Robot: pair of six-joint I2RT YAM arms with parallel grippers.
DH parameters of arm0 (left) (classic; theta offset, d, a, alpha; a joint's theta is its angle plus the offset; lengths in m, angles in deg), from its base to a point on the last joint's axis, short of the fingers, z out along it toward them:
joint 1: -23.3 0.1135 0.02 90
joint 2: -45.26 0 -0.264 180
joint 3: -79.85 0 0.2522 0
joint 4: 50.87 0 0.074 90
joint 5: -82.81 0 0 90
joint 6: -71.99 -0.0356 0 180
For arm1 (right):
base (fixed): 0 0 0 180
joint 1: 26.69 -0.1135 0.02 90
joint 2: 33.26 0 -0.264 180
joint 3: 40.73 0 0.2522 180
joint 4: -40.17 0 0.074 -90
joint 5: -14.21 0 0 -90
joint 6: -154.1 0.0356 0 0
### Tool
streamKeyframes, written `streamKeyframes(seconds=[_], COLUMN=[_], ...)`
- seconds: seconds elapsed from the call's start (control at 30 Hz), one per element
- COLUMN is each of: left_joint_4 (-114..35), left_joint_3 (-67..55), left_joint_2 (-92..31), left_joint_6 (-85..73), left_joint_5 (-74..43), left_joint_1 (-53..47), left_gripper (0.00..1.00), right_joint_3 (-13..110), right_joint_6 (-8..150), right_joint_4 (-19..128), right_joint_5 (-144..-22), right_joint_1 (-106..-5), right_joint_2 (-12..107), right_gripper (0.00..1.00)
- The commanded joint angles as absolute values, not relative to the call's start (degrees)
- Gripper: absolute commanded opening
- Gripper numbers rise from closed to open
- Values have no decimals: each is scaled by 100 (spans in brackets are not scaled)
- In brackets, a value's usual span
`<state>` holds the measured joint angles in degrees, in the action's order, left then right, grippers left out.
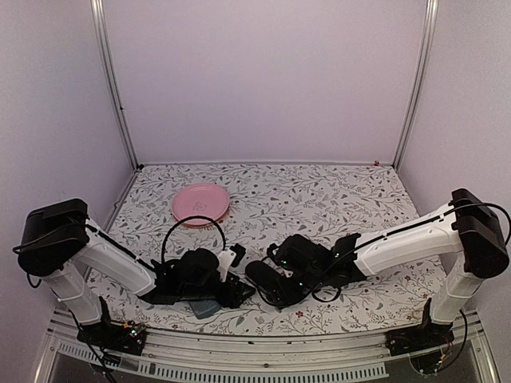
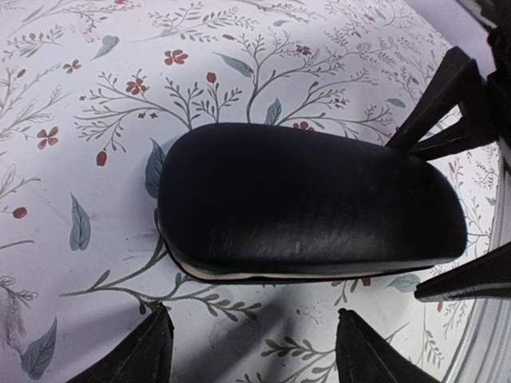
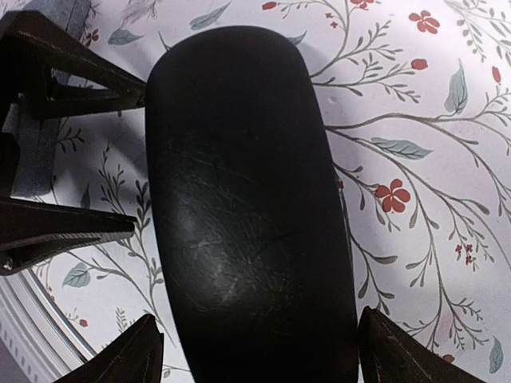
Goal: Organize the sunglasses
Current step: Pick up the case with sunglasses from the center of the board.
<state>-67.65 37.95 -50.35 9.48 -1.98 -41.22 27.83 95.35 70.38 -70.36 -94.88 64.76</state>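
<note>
The table (image 1: 319, 191) wears a white cloth printed with grey-green sprigs, leaves and small red flowers. Plain pale walls (image 1: 263, 72) close it in on the left, far and right sides, with a metal post (image 1: 112, 80) in each far corner.

The left arm (image 1: 112, 259) rises from its base at the near left corner. It folds at its black shoulder and reaches low across the cloth toward the middle. A pink plate (image 1: 200, 204) lies far of it, well apart from everything else. A grey-blue case (image 1: 206, 308) lies just near of the left wrist, partly under it.

The left gripper (image 2: 254, 315) sits low over the cloth with its fingers spread wide and nothing between them. Its tips point at the long side of the black case (image 2: 311, 199). From the right wrist view the tips stand just beside that side, though I cannot tell whether they touch.

The black case lies flat near the middle of the near edge. It is oblong and glossy, and a pale strip shows along its lower edge.

The right gripper (image 3: 255, 315) is spread wide too, one finger on each side of one end of the black case. It is astride that end but not clamped on it. The right arm (image 1: 407, 239) stretches left from its base at the near right corner, white forearm low.

Where the sunglasses are, I cannot tell.
</note>
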Motion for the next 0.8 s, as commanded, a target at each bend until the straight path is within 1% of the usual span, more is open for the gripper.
streamKeyframes(seconds=[0.0, 0.07, 0.23, 0.37, 0.43, 0.6, 0.77], left_joint_4=[-6718, -6779, -6922, -7082, -7173, -7517, -8088], left_joint_3=[3798, 3851, 3994, 4132, 4200, 4305, 4352], left_joint_2=[-5030, -4998, -4903, -4849, -4826, -4787, -4808], left_joint_6=[1043, 1084, 1229, 1305, 1326, 1337, 1315], left_joint_5=[-105, -108, -257, -620, -759, -1088, -1625], left_joint_1=[-4161, -4139, -4004, -3753, -3629, -3433, -3293], left_gripper=[71, 72, 75, 80, 81, 82, 81], right_joint_3=[2943, 2989, 2988, 2632, 2422, 1878, 1435], right_joint_6=[9170, 9045, 8826, 8825, 8841, 8940, 9063], right_joint_4=[7055, 7101, 7095, 6630, 6358, 5677, 5060], right_joint_5=[-7093, -7070, -6925, -7383, -7690, -8414, -9086], right_joint_1=[-9516, -9529, -9519, -9281, -9117, -8696, -8360], right_joint_2=[6657, 6746, 6690, 6308, 6103, 5677, 5229], right_gripper=[82, 79, 65, 53, 49, 44, 42])
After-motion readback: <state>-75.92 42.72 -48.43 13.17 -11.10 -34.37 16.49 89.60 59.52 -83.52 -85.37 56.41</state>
